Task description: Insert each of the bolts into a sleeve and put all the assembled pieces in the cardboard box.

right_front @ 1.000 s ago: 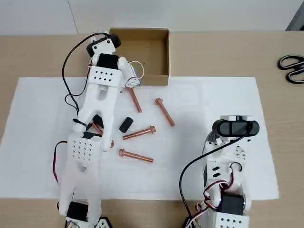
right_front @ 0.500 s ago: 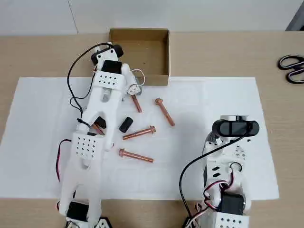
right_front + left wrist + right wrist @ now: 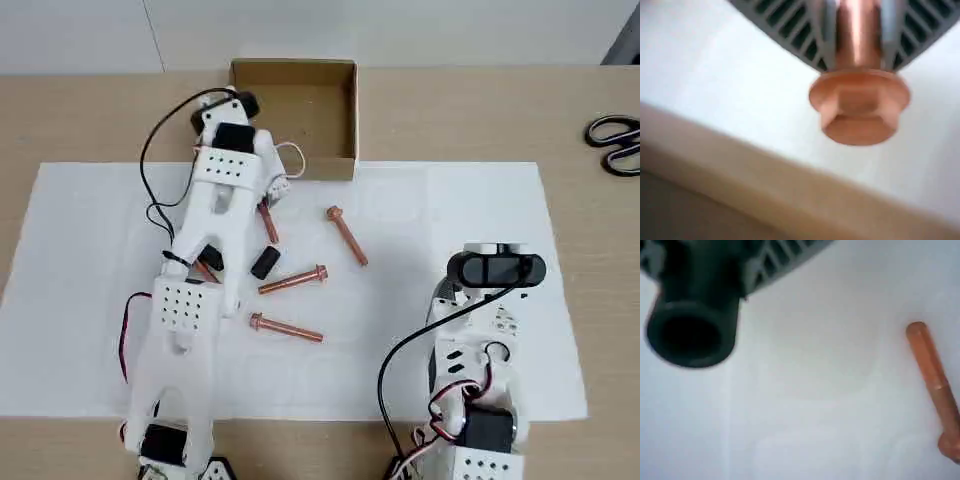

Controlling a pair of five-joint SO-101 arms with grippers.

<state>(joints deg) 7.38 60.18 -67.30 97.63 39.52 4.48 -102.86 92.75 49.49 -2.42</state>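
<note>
Five bolts counted from above. One bolt clenched in the left gripper, just beside the near wall of the box, shank slanting over the paper. From the left wrist, hex head close up, shank pinched between grey fingers. Three more lying loose on the paper, apart from each other: a second bolt toward the middle, a third bolt nearer the arms, a fourth bolt nearer still. A fifth bolt partly hidden under the left arm.

Two sleeves for certain. One sleeve grasped in the right gripper, open bore facing the camera, above the paper, with a bolt lying off to one side. A second sleeve loose on the paper, just beside the third bolt's tip. A black piece half under the left arm; cannot tell whether a sleeve.

One pair of scissors at the far right of the table.
</note>
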